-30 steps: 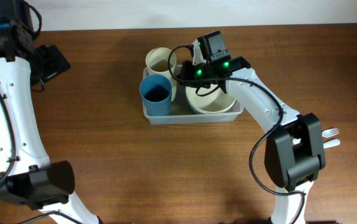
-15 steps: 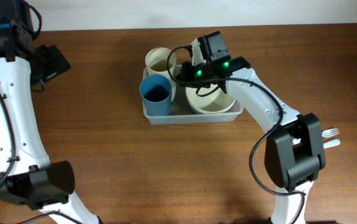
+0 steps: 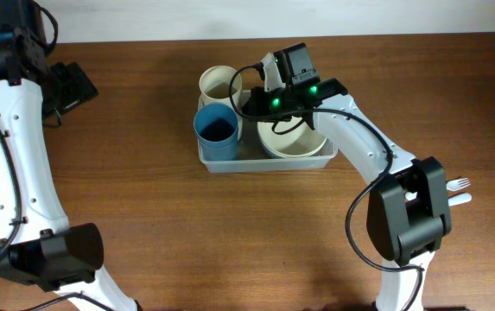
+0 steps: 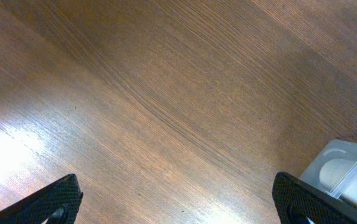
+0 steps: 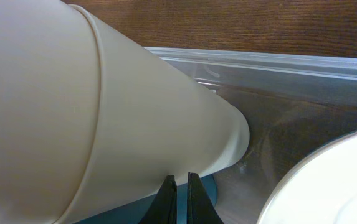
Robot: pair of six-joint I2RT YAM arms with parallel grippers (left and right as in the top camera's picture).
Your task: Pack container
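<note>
1. Container (image 3: 264, 162): a clear, translucent plastic rectangular bin with rounded corners and a raised rim. It sits flat on the wooden tabletop (image 3: 143, 216), and the wood grain shows through its floor in the right wrist view. It is wide enough to hold a cup and a bowl side by side.

2. Near row inside the container: a blue cup (image 3: 217, 131) stands upright at the left end. A cream bowl (image 3: 295, 142) fills the right end.

3. Far-left corner of the container: a cream cup (image 3: 219, 84) sits just behind the blue cup. The right wrist view shows it tilted, with its base down inside the container beside the far wall.

4. Right gripper (image 5: 178, 196): positioned over the far side of the container, between the cream cup and the bowl. The jaws are clenched, with the tips against the cream cup's side. Whether they pinch its wall cannot be told.

5. Left gripper (image 4: 178, 202): released, jaws spread wide, hovering above bare tabletop well to the left of the container.

6. A white fork (image 3: 460, 184) lies well to the right of the container.
</note>
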